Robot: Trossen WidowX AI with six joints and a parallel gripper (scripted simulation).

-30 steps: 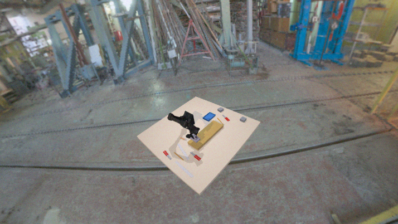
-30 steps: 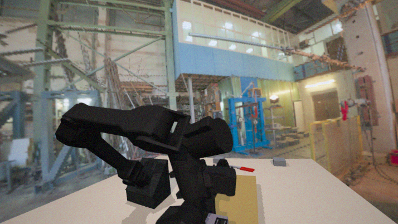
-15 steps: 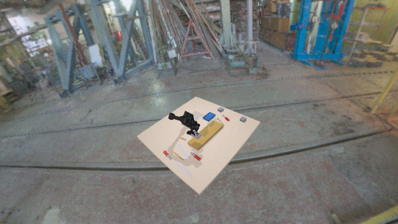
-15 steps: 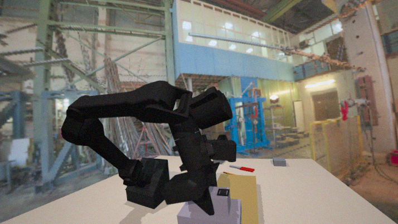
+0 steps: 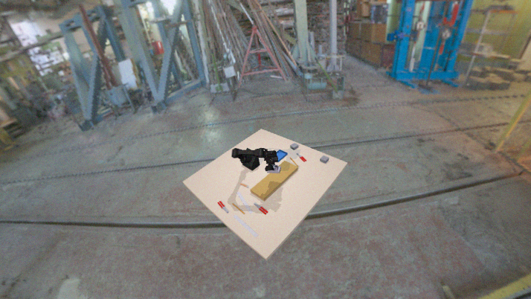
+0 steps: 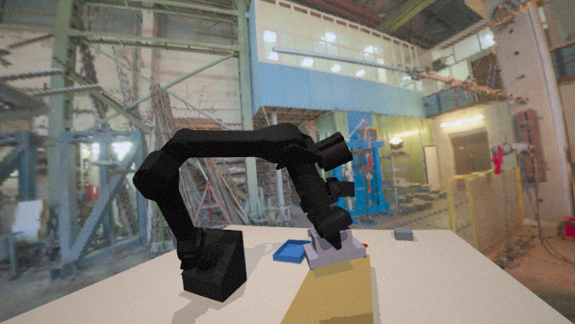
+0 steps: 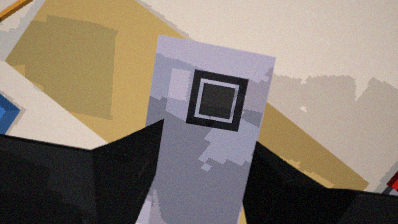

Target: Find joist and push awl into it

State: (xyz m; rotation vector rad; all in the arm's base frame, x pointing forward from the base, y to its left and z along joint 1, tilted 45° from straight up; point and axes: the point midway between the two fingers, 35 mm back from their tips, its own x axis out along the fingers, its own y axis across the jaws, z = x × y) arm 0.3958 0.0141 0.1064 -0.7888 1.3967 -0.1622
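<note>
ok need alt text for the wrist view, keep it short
The pincer is shut on a pale grey stud finder with a dark square window, held over the tan floor panel. A corner of the blue tray shows at the left edge.

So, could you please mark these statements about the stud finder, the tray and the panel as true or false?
1. The tool is shut on the grey stud finder. True.
2. The stud finder lies in the blue tray. False: it is over the far end of the yellow floor panel, beside the tray.
3. The square window on the stud finder is dark. True.
4. The tray holds a red-handled awl. False: the tray looks empty; a red-handled tool lies on the table.
</note>
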